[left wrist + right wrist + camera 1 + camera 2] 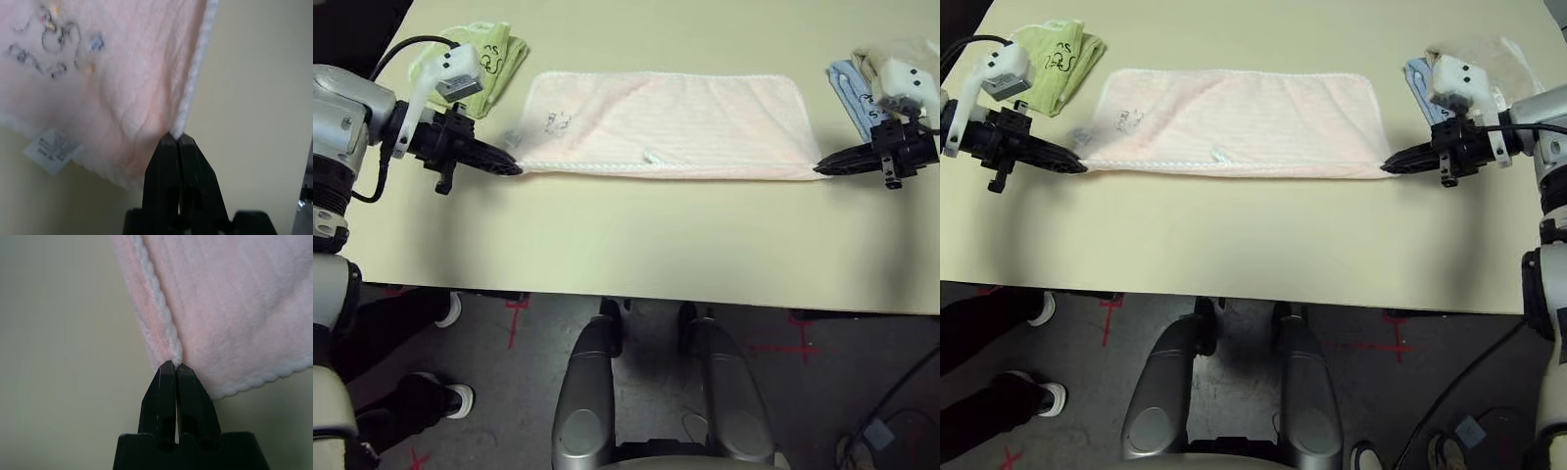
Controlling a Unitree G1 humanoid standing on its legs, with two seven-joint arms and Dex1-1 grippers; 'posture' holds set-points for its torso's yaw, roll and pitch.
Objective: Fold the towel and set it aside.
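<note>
Two corners of the pink towel (675, 122) are pinched, one in my left hand (519, 169), one in my right hand (820, 170), above the desk (656, 245).

Pink, green, blue and beige cloths (675, 122) lie on the table (636, 240).

One pink towel (685, 117), one green towel (496, 73), one blue cloth (850, 96), one beige cloth (1496, 61), two end effectors (520, 171) (817, 171)

Four Looks at One Pink Towel

Two eyes look down from above the near side of the towel (675, 122), sharing all of it. Each wrist looks along its tool (177, 139) (176, 369), up close, at its own near corner of the towel.
</note>
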